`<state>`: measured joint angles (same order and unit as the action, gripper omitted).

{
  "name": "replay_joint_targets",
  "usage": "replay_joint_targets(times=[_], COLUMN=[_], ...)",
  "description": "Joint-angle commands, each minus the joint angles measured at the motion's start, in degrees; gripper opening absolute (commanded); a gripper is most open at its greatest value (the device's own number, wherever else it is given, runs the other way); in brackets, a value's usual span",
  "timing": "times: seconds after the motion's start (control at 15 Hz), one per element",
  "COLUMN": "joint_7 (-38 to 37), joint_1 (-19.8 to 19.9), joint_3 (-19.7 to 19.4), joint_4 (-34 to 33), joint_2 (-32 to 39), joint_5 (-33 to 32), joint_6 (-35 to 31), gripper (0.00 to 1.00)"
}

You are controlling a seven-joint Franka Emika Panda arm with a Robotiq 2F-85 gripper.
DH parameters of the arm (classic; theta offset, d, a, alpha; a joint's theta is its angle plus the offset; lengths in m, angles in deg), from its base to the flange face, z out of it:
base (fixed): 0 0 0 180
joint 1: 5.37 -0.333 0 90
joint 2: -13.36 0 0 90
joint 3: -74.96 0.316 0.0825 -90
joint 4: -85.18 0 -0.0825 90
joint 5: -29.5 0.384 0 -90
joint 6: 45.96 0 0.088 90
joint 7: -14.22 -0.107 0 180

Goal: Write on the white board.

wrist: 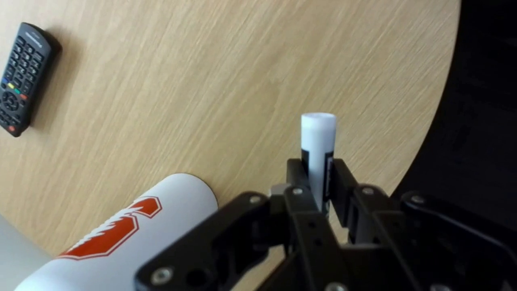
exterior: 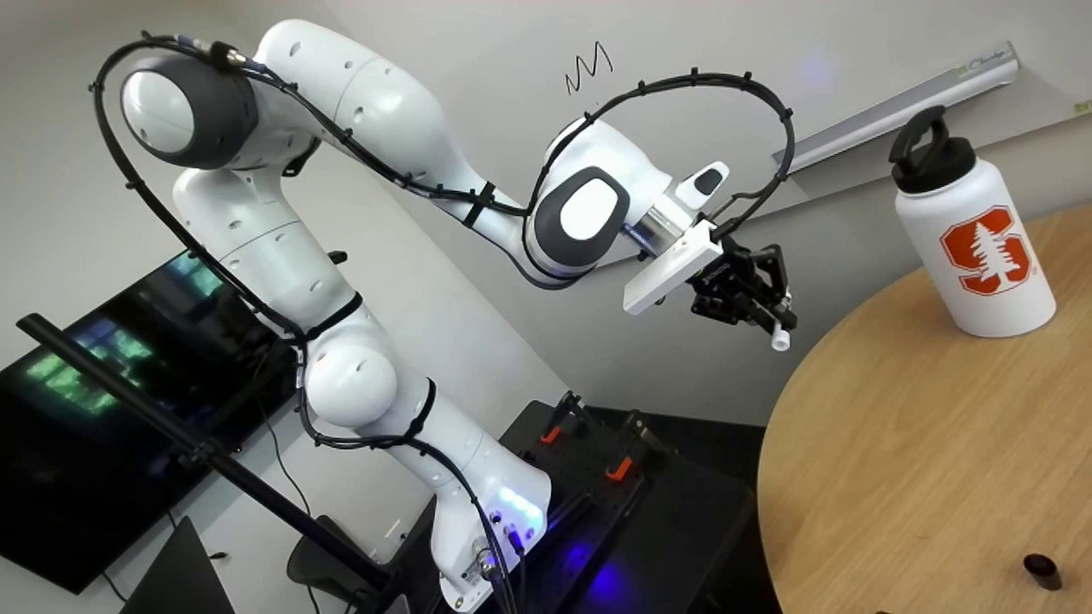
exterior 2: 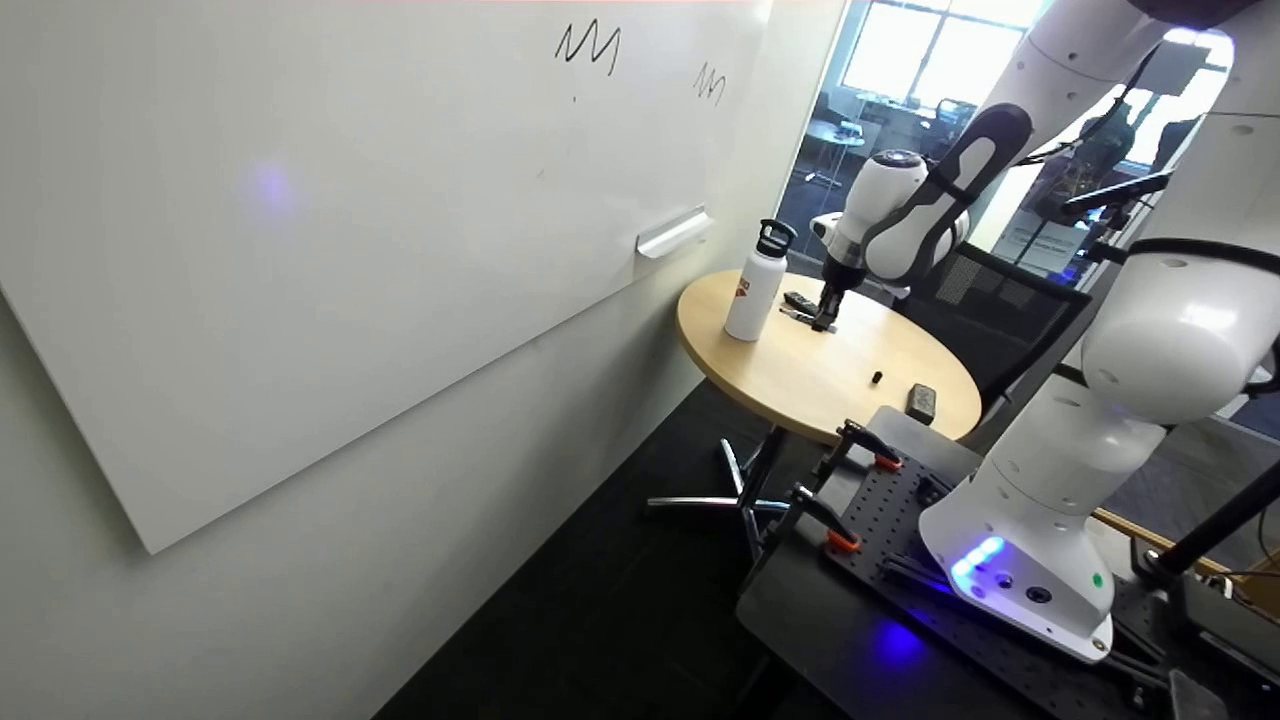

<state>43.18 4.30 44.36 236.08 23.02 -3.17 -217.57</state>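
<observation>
Wrist view has my end effector (wrist: 318,173) pinching a white marker (wrist: 318,133) by its barrel. I judge the marker light, stiff and a little slippery, so the barrel is the place to hold, leaving its writing end, which I can't make out, free. The white board (exterior 2: 380,260) is on the wall (exterior 2: 300,610) beside the round worktop (exterior 2: 840,355); being large and rigid, it should need no grasp, only light pressure. Its face is glossy white, with a silvery tray rail (exterior 2: 675,234) low down and black zigzag scribbles (exterior 2: 592,45) higher up.
</observation>
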Motion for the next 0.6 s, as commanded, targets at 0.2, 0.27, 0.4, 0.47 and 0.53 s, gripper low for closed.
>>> replay_joint_targets(times=[0.2,0.27,0.4,0.47,0.53], joint_7=[-0.39,-3.76,-8.61,-10.19,-13.14], joint_1=[1.06,-0.11,-1.51,-1.73,-1.6], joint_3=[14.54,14.3,14.63,15.45,16.26], joint_4=[3.53,2.32,0.7,0.3,-0.46], joint_2=[-10.31,-11.66,-14.57,-16.2,-17.97], joint_5=[6.26,2.48,-2.04,-3.13,-5.7], joint_6=[2.77,3.52,4.94,5.88,7.25], gripper=[0.07,0.07,0.07,0.07,0.07])
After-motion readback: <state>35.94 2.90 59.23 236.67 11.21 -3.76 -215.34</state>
